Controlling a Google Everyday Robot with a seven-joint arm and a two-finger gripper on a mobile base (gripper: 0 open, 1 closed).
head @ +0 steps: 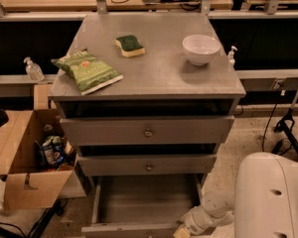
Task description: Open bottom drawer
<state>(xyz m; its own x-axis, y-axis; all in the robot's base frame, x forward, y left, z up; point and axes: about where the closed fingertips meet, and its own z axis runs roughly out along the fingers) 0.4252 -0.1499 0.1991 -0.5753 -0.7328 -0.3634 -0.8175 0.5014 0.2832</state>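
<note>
The bottom drawer of the grey cabinet stands pulled out toward me, its plain grey inside showing; its front panel lies at the lower edge of the view. The top drawer front and middle drawer front stay pushed in, each with a small round knob. My white arm reaches down from the lower right. The gripper sits at the right end of the open drawer's front, mostly cut off by the view's edge.
On the cabinet top lie a green chip bag, a green-and-yellow sponge and a white bowl. An open cardboard box with items stands at the left. Cables and a stand are at the right.
</note>
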